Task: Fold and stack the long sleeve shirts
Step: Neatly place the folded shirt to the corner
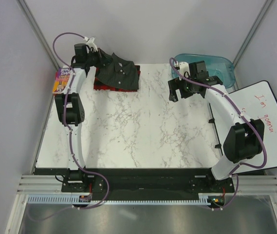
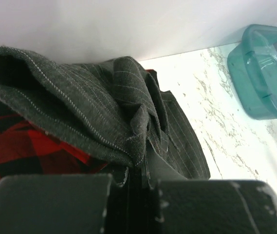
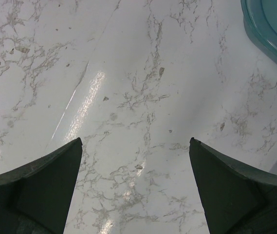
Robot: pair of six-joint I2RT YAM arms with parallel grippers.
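The dark charcoal pinstriped shirt (image 1: pixel 118 72) lies folded on top of the red-and-black plaid shirt (image 1: pixel 101 86) at the far left of the table. My left gripper (image 1: pixel 99 57) is at the stack's back left corner, shut on a raised fold of the charcoal shirt (image 2: pixel 104 102). The plaid shirt (image 2: pixel 26 141) shows beneath it in the left wrist view. My right gripper (image 1: pixel 178 91) is open and empty above bare marble (image 3: pixel 138 107) at the far right.
A teal plastic bin (image 1: pixel 207 67) stands at the back right; it also shows in the left wrist view (image 2: pixel 265 73) and the right wrist view (image 3: pixel 274 29). A colourful paperback book (image 1: pixel 63 81) lies at the table's left edge. A whiteboard (image 1: pixel 265 122) lies at the right.
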